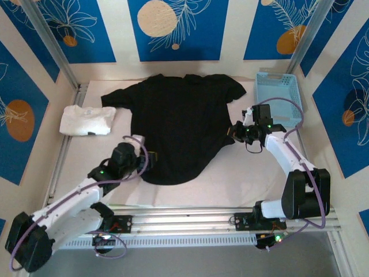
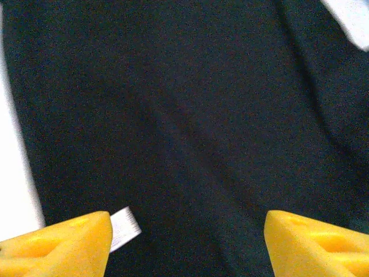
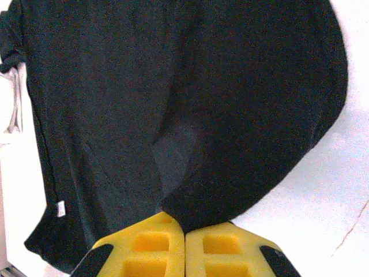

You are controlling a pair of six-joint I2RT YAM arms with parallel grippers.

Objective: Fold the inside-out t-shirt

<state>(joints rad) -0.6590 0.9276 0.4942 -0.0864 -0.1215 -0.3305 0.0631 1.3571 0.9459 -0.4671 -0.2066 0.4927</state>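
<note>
White surface (image 1: 230,184) bearing the black t-shirt (image 1: 179,124) spread flat at centre frame: left gripper (image 2: 187,231) gapes wide over its lower-left hem, right gripper (image 3: 184,228) pinches its right edge, so the first fold probably awaits the left's grasp.

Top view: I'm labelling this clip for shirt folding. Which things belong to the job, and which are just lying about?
Job: black t-shirt; left gripper, open over it; right gripper, shut on its edge.
Lying about: white t-shirt; blue basket.
</note>
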